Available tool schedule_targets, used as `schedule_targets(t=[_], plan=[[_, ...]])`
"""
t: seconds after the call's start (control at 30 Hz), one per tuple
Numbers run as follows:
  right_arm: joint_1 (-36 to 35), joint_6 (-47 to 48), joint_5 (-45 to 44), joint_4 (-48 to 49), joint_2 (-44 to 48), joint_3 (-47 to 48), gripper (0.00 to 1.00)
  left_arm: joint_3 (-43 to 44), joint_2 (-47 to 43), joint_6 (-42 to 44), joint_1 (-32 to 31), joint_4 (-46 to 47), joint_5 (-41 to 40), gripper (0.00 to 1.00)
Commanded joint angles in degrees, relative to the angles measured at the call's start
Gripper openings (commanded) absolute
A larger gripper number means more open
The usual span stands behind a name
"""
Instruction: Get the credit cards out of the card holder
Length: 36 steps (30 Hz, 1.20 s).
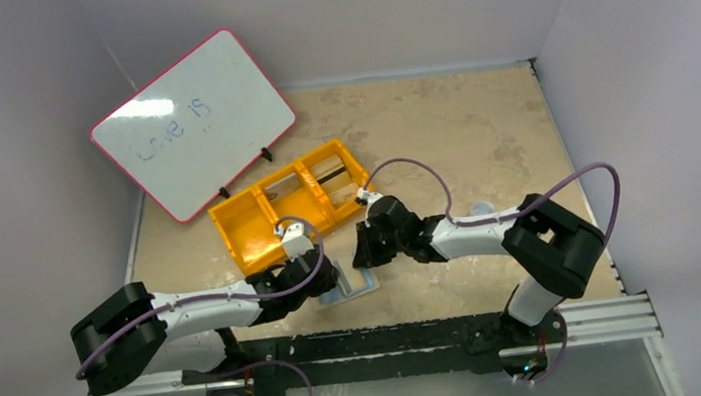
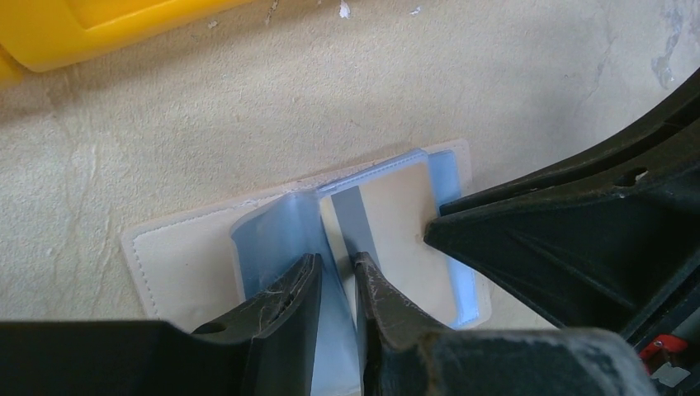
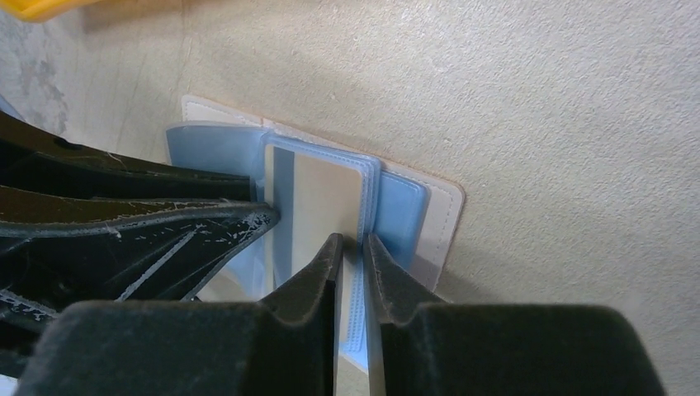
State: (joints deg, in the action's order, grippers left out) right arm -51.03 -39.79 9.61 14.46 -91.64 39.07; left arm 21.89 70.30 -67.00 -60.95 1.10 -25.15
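Observation:
The card holder lies open on the table, with a cream cover and light-blue sleeves. My left gripper comes down over its middle, jaws nearly together with one raised blue sleeve pinched between them. A tan credit card with a grey stripe sits inside the top sleeve. My right gripper has closed its jaws on the stitched outer edge of that sleeve. The two grippers are close together over the holder, and each one's fingers show in the other's wrist view.
A yellow three-compartment bin stands just behind the holder, and its edge is close above my left gripper. A pink-rimmed whiteboard leans at the back left. White walls close off the table at the back and both sides.

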Motion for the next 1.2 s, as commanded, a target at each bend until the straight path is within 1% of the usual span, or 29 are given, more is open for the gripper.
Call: schedule_targets(t=[0.0, 0.07, 0.1, 0.17, 0.23, 0.3, 0.33, 0.53, 0.73, 0.87, 0.9, 0.93, 0.97, 1.07, 1.17], plan=[[-1.08, -0.45, 1.49, -2.63, -0.45, 2.41, 0.12, -1.32, 0.90, -1.94, -0.64, -1.21, 1.26, 0.22], [-1.17, -0.29, 2.70, -1.22, 0.73, 1.62, 0.07, -2.30, 0.18, -2.81, -0.60, -0.48, 1.05, 0.23], [-1.11, 0.02, 4.52, -0.23, 1.52, 1.11, 0.06, -2.77, -0.28, -3.26, -0.65, -0.18, 0.81, 0.23], [-1.10, -0.16, 7.96, 2.01, 3.81, 0.22, 0.09, -3.47, -1.32, -4.11, -0.66, -0.45, 0.10, 0.24], [-1.09, 0.34, 9.10, 2.92, 5.53, 0.58, 0.12, -3.82, -2.56, -4.50, -0.64, -0.85, -0.59, 0.25], [-1.09, 0.52, 13.64, 4.86, 5.78, 1.01, 0.16, -3.95, -3.60, -4.48, -0.62, -1.02, -0.92, 0.26], [-1.07, 0.30, 14.51, 5.89, 5.58, 1.33, 0.17, -3.95, -3.87, -4.48, -0.60, -0.96, -1.06, 0.26], [-1.03, -1.49, 15.65, 4.30, 1.89, 2.16, 0.22, -4.20, -5.87, -4.79, -0.66, -1.25, -1.85, 0.26], [-1.09, -0.73, 13.45, 1.95, 1.96, 3.77, 0.27, -5.08, -10.52, -5.55, -0.66, -3.05, -3.64, 0.27], [-1.09, -0.20, 13.04, 2.74, 2.03, 4.33, 0.30, -5.03, -12.99, -5.42, -0.66, -4.37, -4.35, 0.30], [-1.09, -0.20, 12.65, 2.05, 1.93, 5.00, 0.31, -4.90, -13.29, -5.42, -0.64, -4.81, -4.57, 0.31], [-1.07, -0.13, 11.81, -0.18, 1.90, 6.12, 0.36, -4.66, -13.77, -5.32, -0.66, -5.40, -4.80, 0.31], [-1.09, 0.18, 10.67, -1.76, 2.02, 6.84, 0.38, -4.45, -14.05, -5.23, -0.66, -6.00, -5.01, 0.31], [-1.15, 0.94, 9.70, -3.34, 2.79, 7.82, 0.37, -4.01, -14.48, -5.01, -0.66, -6.79, -5.26, 0.32], [-1.17, 1.15, 11.19, -3.50, 2.67, 8.45, 0.37, -3.72, -14.64, -5.04, -0.66, -7.03, -5.42, 0.32]])
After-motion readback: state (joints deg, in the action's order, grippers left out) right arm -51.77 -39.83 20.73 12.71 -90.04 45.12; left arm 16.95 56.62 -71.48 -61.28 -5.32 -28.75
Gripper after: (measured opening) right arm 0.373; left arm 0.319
